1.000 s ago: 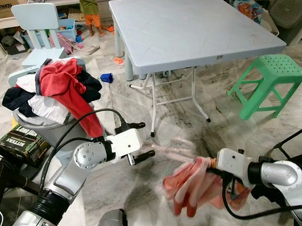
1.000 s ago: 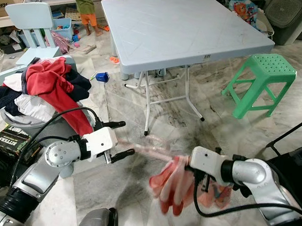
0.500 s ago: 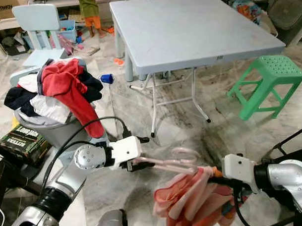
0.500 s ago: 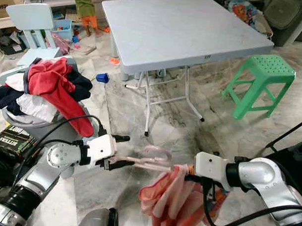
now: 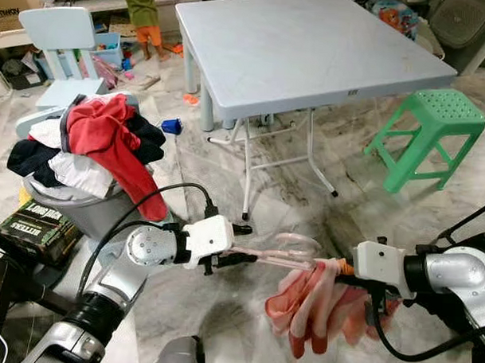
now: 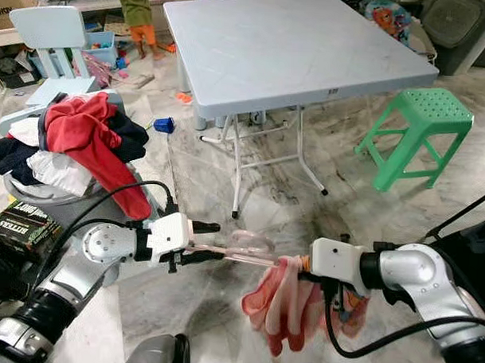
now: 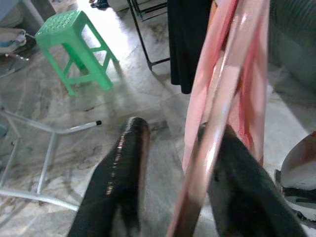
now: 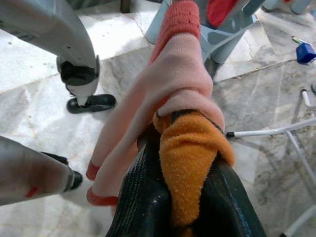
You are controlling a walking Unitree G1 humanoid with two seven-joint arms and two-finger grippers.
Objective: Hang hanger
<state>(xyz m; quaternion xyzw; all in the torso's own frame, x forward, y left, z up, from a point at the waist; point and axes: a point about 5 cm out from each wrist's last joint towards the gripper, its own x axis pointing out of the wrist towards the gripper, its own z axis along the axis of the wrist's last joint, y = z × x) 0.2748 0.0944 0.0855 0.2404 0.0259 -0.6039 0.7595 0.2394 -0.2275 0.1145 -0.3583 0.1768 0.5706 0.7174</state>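
Observation:
A translucent pink hanger (image 5: 284, 249) lies level between my two grippers, low over the marble floor. Its far end is tucked into a pink and orange garment (image 5: 311, 302) that droops from my right gripper (image 5: 344, 269), which is shut on the cloth. The right wrist view has the orange fabric (image 8: 190, 153) pinched between the black fingers. My left gripper (image 5: 244, 244) is open around the hanger's near end. In the left wrist view the hanger (image 7: 224, 106) lies along one finger (image 7: 247, 187), with the other finger (image 7: 121, 173) apart from it.
A grey folding table (image 5: 311, 48) stands ahead, with a green stool (image 5: 431, 132) to its right. A basket heaped with clothes (image 5: 92, 148) sits at the left beside a black box (image 5: 35, 226). Behind are a pale blue chair (image 5: 60, 40) and a person (image 5: 141, 11).
My left gripper has moved right onto the hanger's near end, and its fingers have narrowed around it. The right gripper has lifted the garment slightly and the hanger is now steadier.

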